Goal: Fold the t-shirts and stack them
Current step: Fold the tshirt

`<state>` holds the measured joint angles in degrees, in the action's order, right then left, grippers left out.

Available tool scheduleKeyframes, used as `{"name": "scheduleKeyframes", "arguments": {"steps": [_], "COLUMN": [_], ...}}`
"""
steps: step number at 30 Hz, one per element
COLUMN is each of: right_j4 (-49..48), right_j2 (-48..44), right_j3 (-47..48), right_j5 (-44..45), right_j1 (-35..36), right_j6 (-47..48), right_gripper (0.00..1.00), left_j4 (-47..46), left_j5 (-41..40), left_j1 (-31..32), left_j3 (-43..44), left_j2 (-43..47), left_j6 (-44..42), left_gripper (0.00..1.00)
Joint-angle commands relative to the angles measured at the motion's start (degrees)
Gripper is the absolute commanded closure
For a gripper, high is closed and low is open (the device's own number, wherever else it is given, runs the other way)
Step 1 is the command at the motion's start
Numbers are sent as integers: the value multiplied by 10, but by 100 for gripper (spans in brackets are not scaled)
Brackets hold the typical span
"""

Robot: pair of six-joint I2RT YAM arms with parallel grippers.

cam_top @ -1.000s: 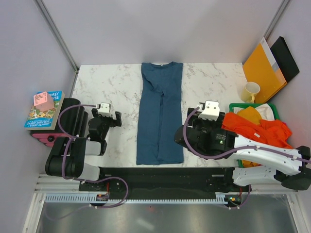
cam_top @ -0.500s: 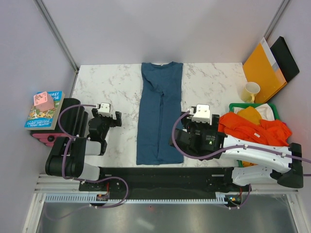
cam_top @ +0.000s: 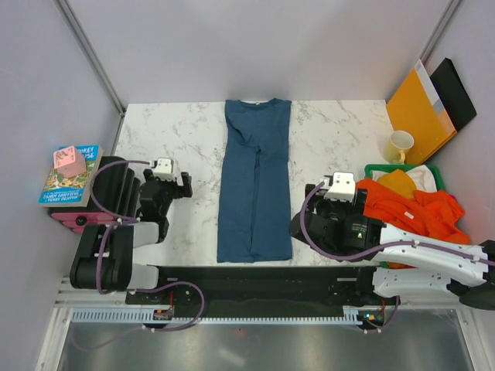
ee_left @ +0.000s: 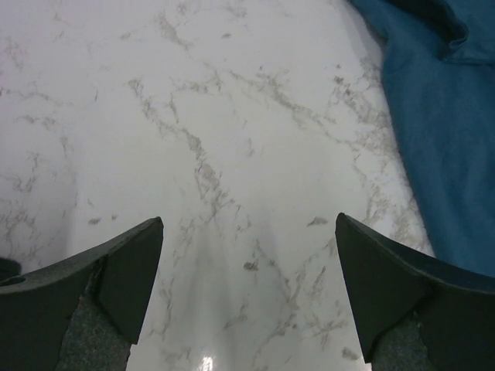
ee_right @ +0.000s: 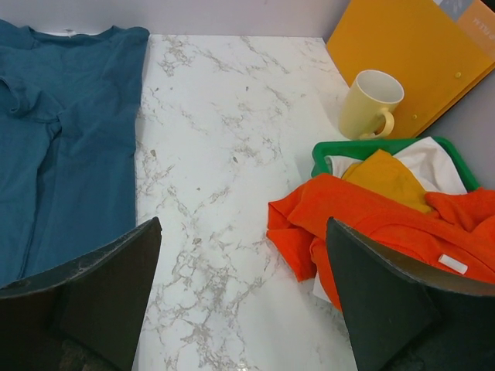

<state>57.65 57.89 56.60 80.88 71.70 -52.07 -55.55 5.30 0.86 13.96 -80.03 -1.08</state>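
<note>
Pale marbled tabletop point(cam_top: 178, 131) fills the overhead view, boxed in by grey walls. A dark teal-blue t-shirt point(cam_top: 255, 178), folded into a long narrow strip, lies flat down the centre from 12 toward 6 o'clock, its collar at the far edge. At 4 o'clock an orange t-shirt point(cam_top: 414, 210) spills over the rim of a green basket point(cam_top: 374, 168), with a yellow t-shirt point(cam_top: 397, 182) bunched against it. A cream mug point(cam_top: 400, 145) stands at 2 o'clock. The left gripper point(ee_left: 247, 286) at 9 o'clock and the right gripper point(ee_right: 244, 294) at 4 o'clock both hang released, fingers spread wide over bare marble, grasping nothing.

White marble table point(cam_top: 332, 131), lilac walls point(cam_top: 255, 46)
</note>
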Motion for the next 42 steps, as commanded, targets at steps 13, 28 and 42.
{"name": "scheduleKeyframes", "arguments": {"steps": [13, 28, 42], "right_j4": [-126, -156, -261], "right_j2": [56, 73, 131], "right_j3": [24, -16, -173], "right_j5": [-149, -210, -432], "right_j1": [-59, -61, -97], "right_j6": [74, 5, -68], "right_gripper": [9, 26, 46], "left_j4": [875, 1041, 926], "left_j5": [-216, -100, -22], "left_j1": [322, 348, 352], "left_j3": [357, 357, 194], "left_j2": [301, 221, 254], "left_j6": [342, 459, 478], "left_gripper": [0, 0, 2]}}
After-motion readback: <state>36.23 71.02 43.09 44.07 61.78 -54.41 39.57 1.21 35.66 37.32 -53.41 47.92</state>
